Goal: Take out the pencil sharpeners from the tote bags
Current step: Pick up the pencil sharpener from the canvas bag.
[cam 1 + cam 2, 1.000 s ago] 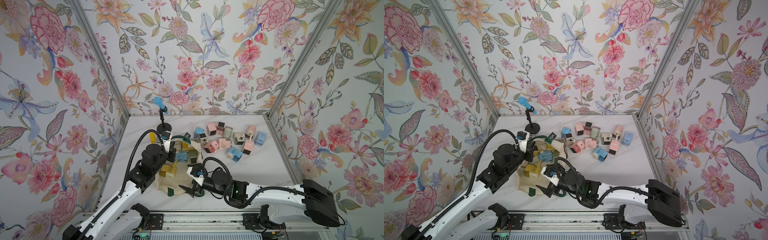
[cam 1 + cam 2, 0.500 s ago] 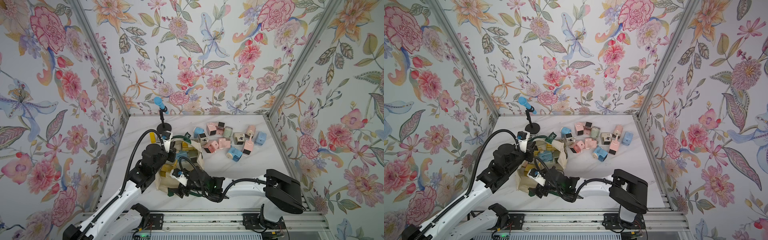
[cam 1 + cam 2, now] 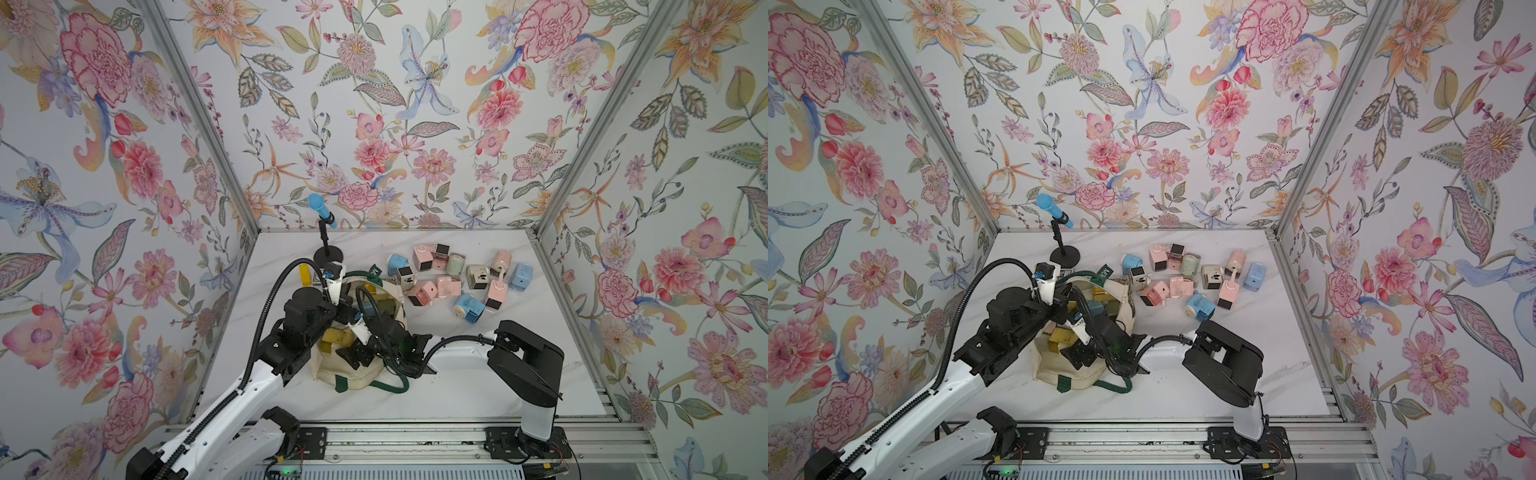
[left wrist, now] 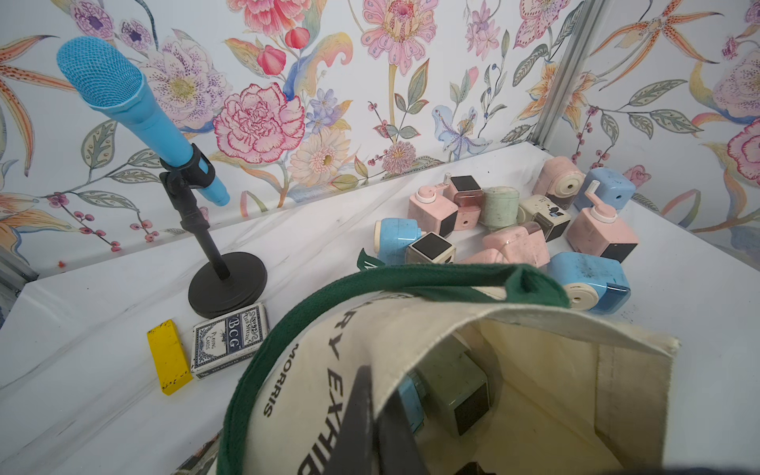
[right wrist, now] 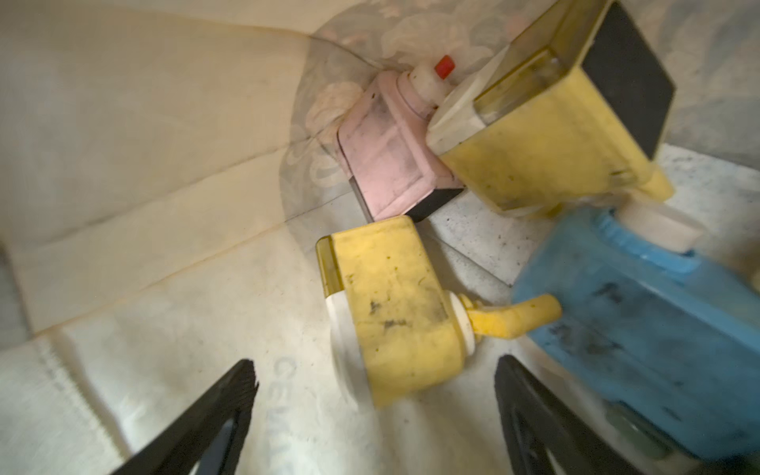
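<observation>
Yellow sharpeners in tote

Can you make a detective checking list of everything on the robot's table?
Surface: white table, nothing spilled seen.
Job's things: cream tote bag lies open. A pile of sharpeners sits out beside it, and more are inside the bag.
Clutter: blue microphone on a stand, card deck and yellow bar, all beside the bag.
Grippers: left gripper is shut on the bag's rim. Right gripper is open inside the bag, lined up on a yellow sharpener and not touching it.
Cables: black cables loop above both arms.
Surroundings: flowered walls on three sides, metal rail in front.
</observation>
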Tool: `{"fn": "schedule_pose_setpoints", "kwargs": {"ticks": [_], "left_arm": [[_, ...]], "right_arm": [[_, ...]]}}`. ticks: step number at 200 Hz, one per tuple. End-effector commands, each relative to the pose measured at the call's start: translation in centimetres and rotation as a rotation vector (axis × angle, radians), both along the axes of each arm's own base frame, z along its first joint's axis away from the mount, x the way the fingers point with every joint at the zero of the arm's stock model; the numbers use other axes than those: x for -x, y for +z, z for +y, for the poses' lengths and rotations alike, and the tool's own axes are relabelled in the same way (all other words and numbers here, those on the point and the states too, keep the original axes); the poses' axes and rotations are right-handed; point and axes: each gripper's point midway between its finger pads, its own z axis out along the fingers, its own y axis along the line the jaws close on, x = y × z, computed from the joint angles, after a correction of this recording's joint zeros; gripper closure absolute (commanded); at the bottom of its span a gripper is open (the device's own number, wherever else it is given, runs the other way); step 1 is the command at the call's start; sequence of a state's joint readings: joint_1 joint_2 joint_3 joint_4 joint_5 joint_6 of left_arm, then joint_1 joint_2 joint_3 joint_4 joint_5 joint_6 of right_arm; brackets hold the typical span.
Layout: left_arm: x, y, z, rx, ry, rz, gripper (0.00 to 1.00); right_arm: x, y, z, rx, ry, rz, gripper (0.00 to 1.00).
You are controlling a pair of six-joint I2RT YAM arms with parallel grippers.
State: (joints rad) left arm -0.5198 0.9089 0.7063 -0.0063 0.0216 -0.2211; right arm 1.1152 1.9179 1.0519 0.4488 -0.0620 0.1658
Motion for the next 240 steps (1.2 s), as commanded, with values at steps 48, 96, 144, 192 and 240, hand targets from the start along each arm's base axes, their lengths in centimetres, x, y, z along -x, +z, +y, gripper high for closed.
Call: {"fn": "schedule_pose_setpoints", "kwargs": {"ticks": [48, 96, 144, 192, 240], "left_arm": [[-0.1, -0.6, 0.4, -0.009, 0.013, 0.028, 1.0], [-0.1, -0.6, 0.4, -0.01, 0.013, 0.027, 1.0], [-0.1, -0.6, 0.4, -0.012, 0.014, 0.027, 1.0], [-0.1, -0.8, 0.4, -0.012, 0.012, 0.031, 1.0], [-0.1, -0.7, 0.3, -0.007, 0.008, 0.03, 1.0]], "right_arm": [[-1.1, -2.9, 1.1, 0.006, 0.004, 0.057, 0.06], [-2.3, -4.9, 1.5, 0.033, -0.006, 0.08, 0.03], [0.2, -5.6, 3.3, 0.03, 0.139, 0.118, 0.15], [3.6, -5.8, 4.6, 0.057, 0.286, 0.101, 0.24], [1.3, -6.6, 4.3, 0.069, 0.143, 0.082, 0.02]]}}
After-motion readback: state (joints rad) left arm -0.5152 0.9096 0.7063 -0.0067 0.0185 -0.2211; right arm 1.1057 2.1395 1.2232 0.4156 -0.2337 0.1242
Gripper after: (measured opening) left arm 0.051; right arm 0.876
